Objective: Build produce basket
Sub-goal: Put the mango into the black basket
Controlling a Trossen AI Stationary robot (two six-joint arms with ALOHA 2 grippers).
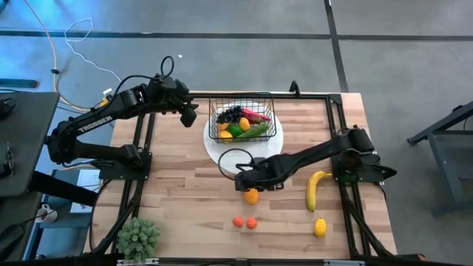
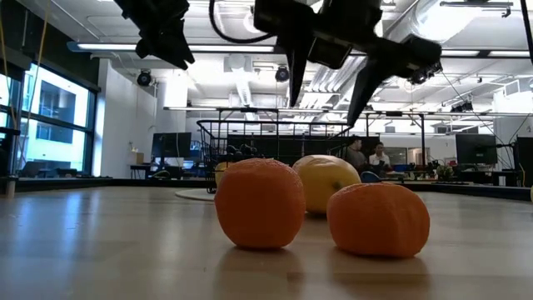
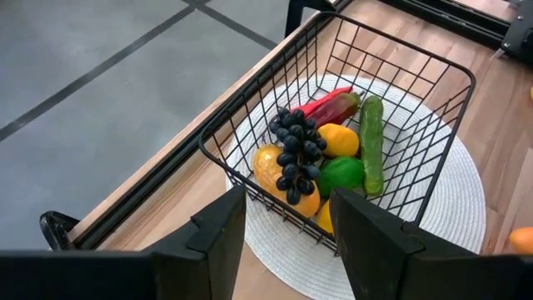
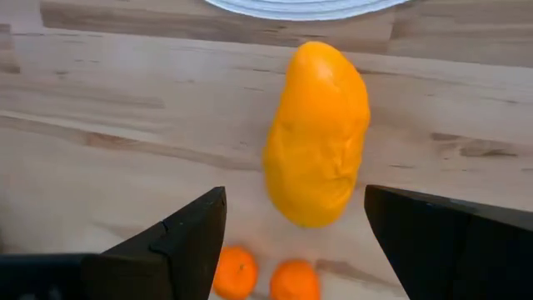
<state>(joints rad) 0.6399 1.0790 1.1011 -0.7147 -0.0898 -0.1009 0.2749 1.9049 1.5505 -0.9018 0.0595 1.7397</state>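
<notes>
Basket: the black wire basket (image 1: 242, 117) sits on the round white plate (image 1: 222, 151), toward twelve o'clock of the table's middle.
In the basket: dark grapes (image 3: 296, 150), a red chilli (image 3: 329, 104), a cucumber (image 3: 371, 142), a lime (image 3: 340, 173) and yellow-orange pieces.
Right gripper: the right gripper (image 1: 250, 182) hangs just above an orange-yellow fruit (image 1: 252, 196) at the plate's six o'clock, fingers (image 4: 179, 237) spread wide either side of it, not touching.
Left gripper: the left gripper (image 1: 190, 114) hovers off the basket's nine o'clock side, fingers (image 3: 218, 225) partly apart, nothing between them.
Loose produce: two small oranges (image 1: 244, 222) lie at six o'clock of the yellow fruit; a banana (image 1: 316, 188) at its three o'clock; a lemon (image 1: 320, 227) at the banana's six o'clock.
Plant: a spiky green potted plant (image 1: 139, 237) stands at the table's seven o'clock corner.
</notes>
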